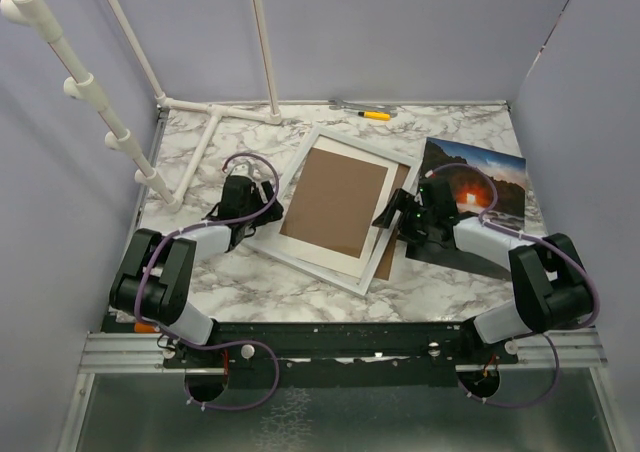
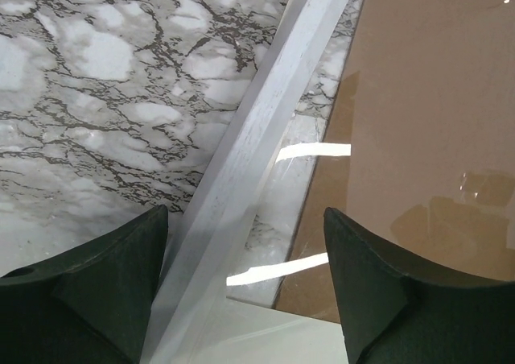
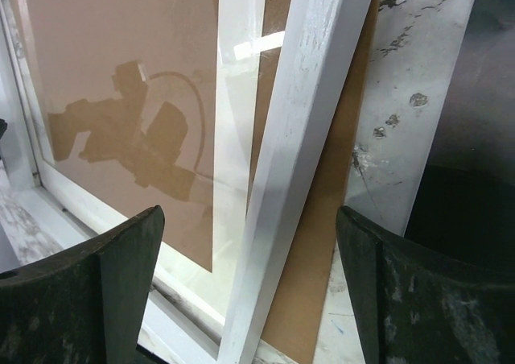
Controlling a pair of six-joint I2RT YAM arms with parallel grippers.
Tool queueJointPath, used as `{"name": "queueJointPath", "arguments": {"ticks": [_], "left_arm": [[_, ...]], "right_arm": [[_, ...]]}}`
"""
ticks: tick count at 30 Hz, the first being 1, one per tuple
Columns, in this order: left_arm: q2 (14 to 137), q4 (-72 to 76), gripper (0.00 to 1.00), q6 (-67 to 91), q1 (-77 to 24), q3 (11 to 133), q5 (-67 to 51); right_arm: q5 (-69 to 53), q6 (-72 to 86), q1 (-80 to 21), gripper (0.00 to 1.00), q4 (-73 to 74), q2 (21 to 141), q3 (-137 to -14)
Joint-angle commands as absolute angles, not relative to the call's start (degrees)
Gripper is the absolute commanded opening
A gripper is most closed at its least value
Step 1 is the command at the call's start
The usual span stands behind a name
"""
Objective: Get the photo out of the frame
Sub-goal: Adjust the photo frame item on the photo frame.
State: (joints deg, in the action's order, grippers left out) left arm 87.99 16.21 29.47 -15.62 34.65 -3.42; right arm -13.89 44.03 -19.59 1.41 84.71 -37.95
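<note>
Photo (image 1: pixel 492 177): lies flat on the table (image 1: pixel 250 282), right of the frame (image 1: pixel 365 144), with the right arm partly over it. It looks to be out already, so I think the main job is done.
Frame: lies tilted in the middle. Brown shows inside its white border, where a picture would go.
Brown board (image 1: pixel 388 252): pokes out from under the frame's right side. It may be the loose back.
Left gripper (image 1: pixel 262 212): spread wide, one finger on each side of the frame's left rail, holding nothing.
Right gripper (image 1: pixel 392 217): spread wide too, over the frame's right rail, holding nothing.
Why there: one gripper sits at each side, I guess so they could steady or lift the frame evenly.
</note>
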Motion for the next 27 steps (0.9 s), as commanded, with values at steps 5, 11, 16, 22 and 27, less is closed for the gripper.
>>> {"name": "queueJointPath", "arguments": {"ticks": [5, 11, 16, 22, 27], "left_arm": [[88.7, -2.08, 0.76, 28.86, -19.95, 39.15, -3.2], [89.07, -5.72, 0.74, 25.91, -19.95, 41.82, 1.48], [90.72, -6.74, 0.69, 24.29, -19.95, 43.63, 2.98], [93.4, -6.87, 0.66, 22.91, -19.95, 44.97, 3.07], [94.35, -6.95, 0.62, 22.52, -19.95, 45.28, 5.27]], "right_arm": [[-10.68, 41.26, -21.27, 0.9, 9.34, 83.41, -39.83], [-3.5, 42.15, -23.26, 0.84, 14.6, 84.48, -43.74], [3.28, 44.22, -25.68, 0.68, 19.68, 87.06, -48.96], [6.45, 45.04, -27.48, 0.55, 22.03, 89.68, -52.63], [6.92, 44.93, -27.77, 0.54, 23.05, 92.65, -54.33]]}}
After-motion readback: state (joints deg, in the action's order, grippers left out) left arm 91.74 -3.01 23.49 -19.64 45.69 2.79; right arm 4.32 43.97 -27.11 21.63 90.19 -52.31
